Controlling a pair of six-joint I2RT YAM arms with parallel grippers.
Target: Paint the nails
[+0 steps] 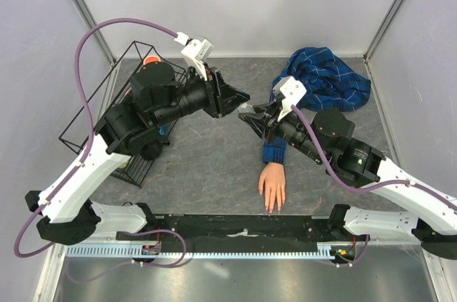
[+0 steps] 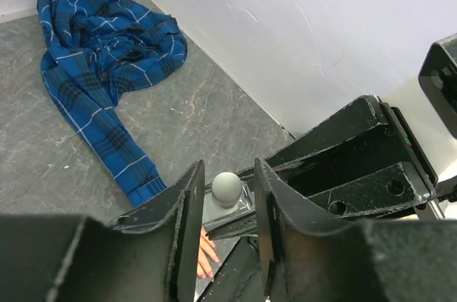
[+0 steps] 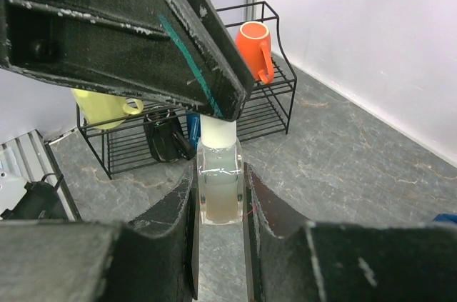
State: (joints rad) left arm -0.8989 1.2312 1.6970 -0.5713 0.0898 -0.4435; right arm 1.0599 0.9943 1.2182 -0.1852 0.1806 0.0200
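Note:
The pale mannequin hand (image 1: 272, 184) lies palm down near the table's front, fingers toward the arm bases; its nails are too small to make out. Its blue plaid sleeve (image 1: 325, 77) runs to the back right. My right gripper (image 3: 218, 173) is shut on the small clear bottle (image 3: 220, 198) and holds it upright above the table. My left gripper (image 2: 228, 166) is open, its fingers on either side of the bottle's white cap (image 2: 227, 188), with small gaps. The two grippers meet above mid-table, the left (image 1: 241, 98) just beside the right (image 1: 250, 113). A few of the hand's fingers (image 2: 206, 252) show below.
A black wire rack (image 1: 121, 102) stands at the back left, holding an orange mug (image 3: 253, 45), a yellow mug (image 3: 103, 106) and a black object (image 3: 168, 138). White walls close the table on three sides. The plaid cloth (image 2: 107, 66) lies bunched at the back right corner.

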